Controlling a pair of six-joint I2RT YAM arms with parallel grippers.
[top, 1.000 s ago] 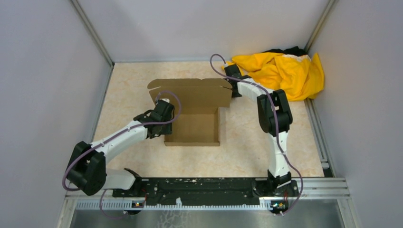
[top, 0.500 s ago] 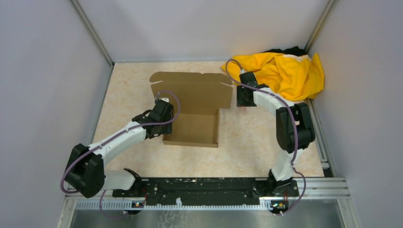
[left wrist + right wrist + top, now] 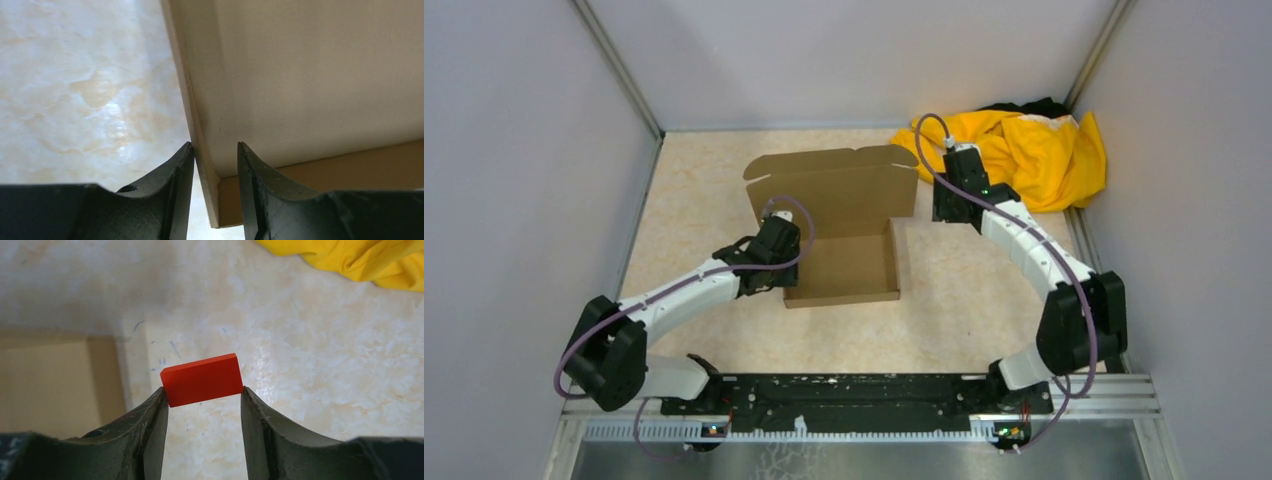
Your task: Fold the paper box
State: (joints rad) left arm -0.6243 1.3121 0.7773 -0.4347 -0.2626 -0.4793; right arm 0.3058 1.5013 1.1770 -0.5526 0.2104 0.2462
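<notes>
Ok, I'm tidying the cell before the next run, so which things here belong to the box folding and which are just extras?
For the job: paper box, lid flap raised; left gripper, straddling its side wall; red block, pinched in the right gripper.
Not for the job: yellow cloth, bunched in the far right corner.

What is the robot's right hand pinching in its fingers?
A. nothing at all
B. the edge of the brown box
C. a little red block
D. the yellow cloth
C: in the right wrist view, the red block sits squeezed between the two fingertips of the right gripper, with one finger touching each end.
</notes>
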